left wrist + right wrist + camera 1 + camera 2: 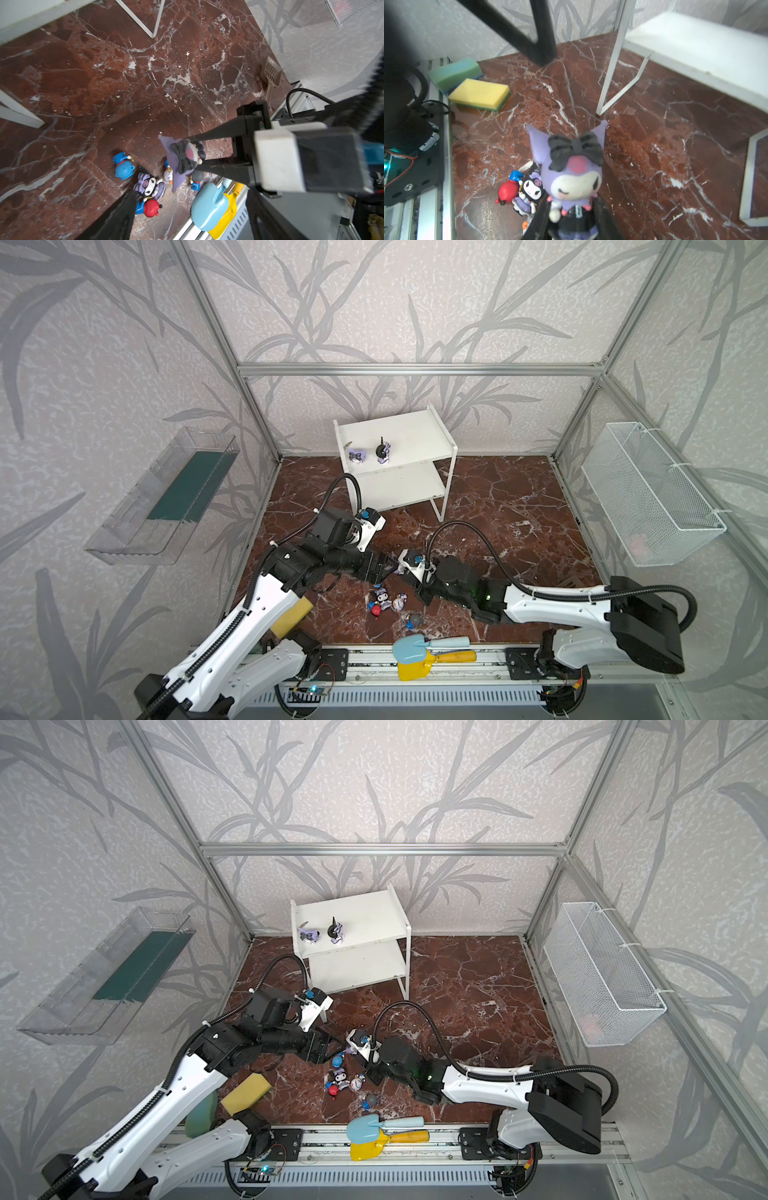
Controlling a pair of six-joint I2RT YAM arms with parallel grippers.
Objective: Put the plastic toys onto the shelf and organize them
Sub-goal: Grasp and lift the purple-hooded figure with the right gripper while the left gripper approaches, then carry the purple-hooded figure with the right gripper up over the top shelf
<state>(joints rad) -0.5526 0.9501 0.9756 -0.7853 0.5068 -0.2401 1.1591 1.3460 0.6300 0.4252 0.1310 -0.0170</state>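
**Apparent handover stage.** The right gripper is clenched on the purple figurine with a black bow. It pinches the body below the head, so the pointed ears and face stand free beyond the jaws. The toy hangs over the marble tabletop near the front middle, well apart from the shelf. The left gripper faces it with jaws spread wide and nothing between them. The views do not settle whether you intend a transfer or a separate pick by the left arm; a transfer looks likelier. To do it well, bring the left jaws around the head, the only free part. Close firmly, and let the right grip go only after that. Keep both grippers above the loose toys just below: the blue figurine, the purple-and-black figurine lying down, the red figurine, the white figurine and the grey figurine. The top board already carries the lying figurine and the upright figurine. Set this one upright on the bare board beside them.
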